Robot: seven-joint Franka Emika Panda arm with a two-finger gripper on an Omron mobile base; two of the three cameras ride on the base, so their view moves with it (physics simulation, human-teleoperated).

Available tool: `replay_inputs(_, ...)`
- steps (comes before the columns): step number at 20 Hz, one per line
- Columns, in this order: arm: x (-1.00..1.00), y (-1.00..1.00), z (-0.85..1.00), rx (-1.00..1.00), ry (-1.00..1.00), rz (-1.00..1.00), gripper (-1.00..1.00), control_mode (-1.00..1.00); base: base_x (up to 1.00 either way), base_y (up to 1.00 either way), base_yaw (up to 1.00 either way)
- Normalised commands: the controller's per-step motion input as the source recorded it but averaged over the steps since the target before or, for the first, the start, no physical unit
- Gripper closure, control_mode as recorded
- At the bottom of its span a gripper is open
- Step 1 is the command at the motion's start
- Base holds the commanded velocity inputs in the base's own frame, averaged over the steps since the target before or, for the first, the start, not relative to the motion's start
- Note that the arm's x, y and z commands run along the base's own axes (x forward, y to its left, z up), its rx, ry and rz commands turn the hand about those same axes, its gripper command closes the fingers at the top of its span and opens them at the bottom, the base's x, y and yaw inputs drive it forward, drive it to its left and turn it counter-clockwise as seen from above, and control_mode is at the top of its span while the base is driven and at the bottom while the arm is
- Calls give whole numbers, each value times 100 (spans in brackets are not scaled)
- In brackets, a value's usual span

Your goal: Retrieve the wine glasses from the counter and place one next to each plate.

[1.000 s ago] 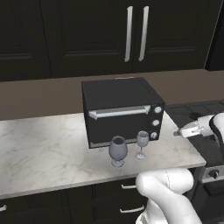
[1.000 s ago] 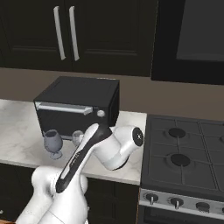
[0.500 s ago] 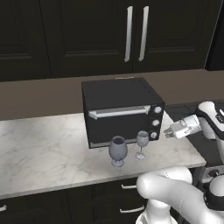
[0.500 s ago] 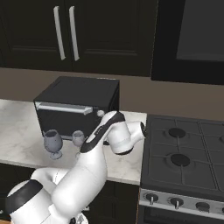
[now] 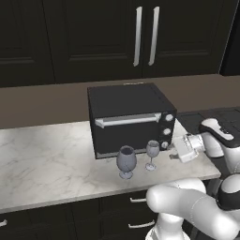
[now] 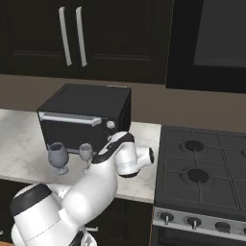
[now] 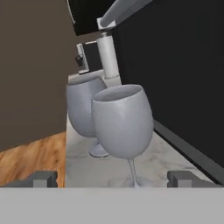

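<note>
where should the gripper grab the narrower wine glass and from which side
Probably by the bowl of the narrower wine glass, coming in level from its right, where the open gripper already faces it. The glass stands upright on the counter; the toaster oven blocks the rear and the wider wine glass stands close on its left. The thin stem gives less to hold.

Kitchen: stove (image 6: 199,180), toaster oven (image 5: 131,117)

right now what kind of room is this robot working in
A home kitchen, rendered rather than real. A black toaster oven sits on a marble counter with two wine glasses in front of it, a gas stove stands beside the counter, and dark cabinets hang above.
</note>
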Motion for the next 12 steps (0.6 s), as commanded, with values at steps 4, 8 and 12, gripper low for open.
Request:
replay_inputs(4,0,17,-3,0,-15,0,-100,-100,0,0,0)
replay_inputs(8,-6,11,-33,0,-5,0,-100,-100,0,0,0)
replay_inputs(12,4,8,-17,0,0,0,-100,-100,0,0,0)
